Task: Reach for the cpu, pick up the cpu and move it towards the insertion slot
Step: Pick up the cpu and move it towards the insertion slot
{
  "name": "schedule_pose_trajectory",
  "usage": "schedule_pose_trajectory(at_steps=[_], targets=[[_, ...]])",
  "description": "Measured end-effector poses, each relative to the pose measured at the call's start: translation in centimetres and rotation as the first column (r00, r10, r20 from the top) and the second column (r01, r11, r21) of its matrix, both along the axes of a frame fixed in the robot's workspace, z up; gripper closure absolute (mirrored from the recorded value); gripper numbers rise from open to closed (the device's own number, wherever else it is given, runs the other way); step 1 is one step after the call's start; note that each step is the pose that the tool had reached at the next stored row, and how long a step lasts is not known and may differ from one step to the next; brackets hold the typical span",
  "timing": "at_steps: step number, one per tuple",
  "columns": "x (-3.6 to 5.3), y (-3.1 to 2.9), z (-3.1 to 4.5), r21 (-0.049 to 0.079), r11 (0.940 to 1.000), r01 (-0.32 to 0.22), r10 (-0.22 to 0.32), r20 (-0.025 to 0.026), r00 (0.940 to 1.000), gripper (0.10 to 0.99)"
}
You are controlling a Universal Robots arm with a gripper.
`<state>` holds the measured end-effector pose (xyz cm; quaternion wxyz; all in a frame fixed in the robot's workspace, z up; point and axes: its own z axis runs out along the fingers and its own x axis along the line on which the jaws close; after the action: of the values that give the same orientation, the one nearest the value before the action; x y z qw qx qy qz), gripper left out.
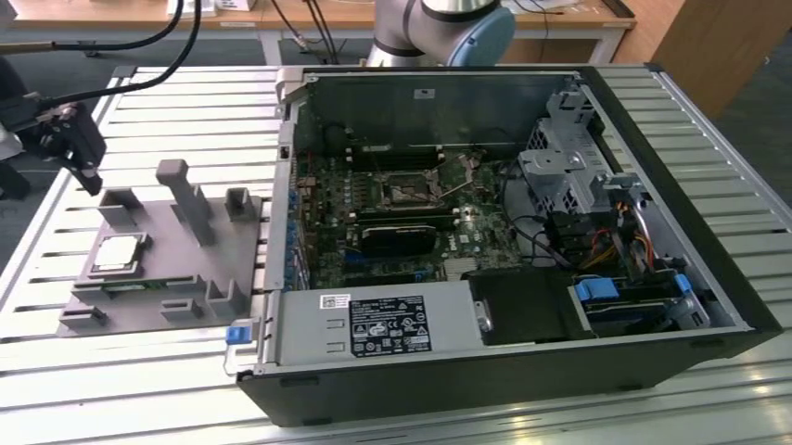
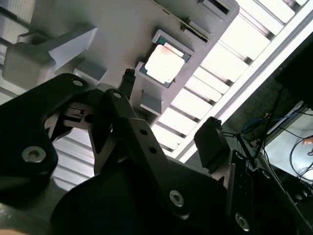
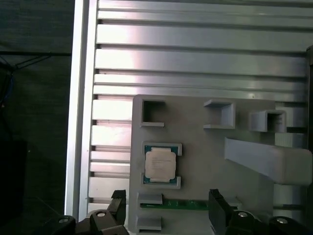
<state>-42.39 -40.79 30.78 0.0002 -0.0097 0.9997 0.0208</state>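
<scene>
The cpu (image 1: 115,252) is a small silvery square chip lying flat in a recess of the grey fixture (image 1: 185,264) at the exterior view's left. It also appears in both wrist views, cpu (image 3: 160,164) and cpu (image 2: 164,63). My gripper (image 1: 84,169) hangs above the fixture's far left corner, well clear of the chip. Its two dark fingers (image 3: 217,205) stand wide apart with nothing between them, so it is open. The insertion slot (image 1: 405,190) is the square socket with a dark centre on the motherboard inside the open computer case.
The fixture carries one tall upright post (image 1: 185,199) and a green memory stick (image 3: 188,204). The open case (image 1: 495,241) holds a long black card (image 1: 396,236), a drive cage (image 1: 563,171) and a power supply (image 1: 377,324). Everything rests on a slatted aluminium table (image 1: 161,97).
</scene>
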Motion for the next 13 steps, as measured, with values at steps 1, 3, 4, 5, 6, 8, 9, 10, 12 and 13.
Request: schedule_pose_trajectory(at_steps=[1,3,4,5,6,8,9,10,12,13], targets=[[-0.05,-0.01,-0.18,0.0,1.0,0.0,0.0,-0.0001,1.0,0.322],[-0.14,-0.01,-0.55,0.0,1.0,0.0,0.0,0.0,1.0,0.322],[-0.18,-0.02,-0.72,0.001,1.0,0.0,0.0,-0.0001,1.0,0.322],[-0.19,-0.04,-0.91,0.001,1.0,0.0,0.0,-0.0001,1.0,0.322],[-0.19,-0.06,-1.08,0.001,1.0,0.0,0.0,-0.0001,1.0,0.322],[-0.18,-0.15,-1.45,0.001,1.0,0.0,0.0,0.0,1.0,0.322],[-0.18,-0.2,-1.63,0.001,1.0,0.0,0.0,0.0,1.0,0.322],[-0.19,-0.25,-1.82,0.001,1.0,0.0,0.0,0.0,1.0,0.322],[-0.18,-0.33,-2.18,0.001,1.0,0.0,0.0,0.0,1.0,0.322],[-0.18,-0.38,-2.36,0.002,1.0,0.0,0.0,-0.0001,1.0,0.322]])
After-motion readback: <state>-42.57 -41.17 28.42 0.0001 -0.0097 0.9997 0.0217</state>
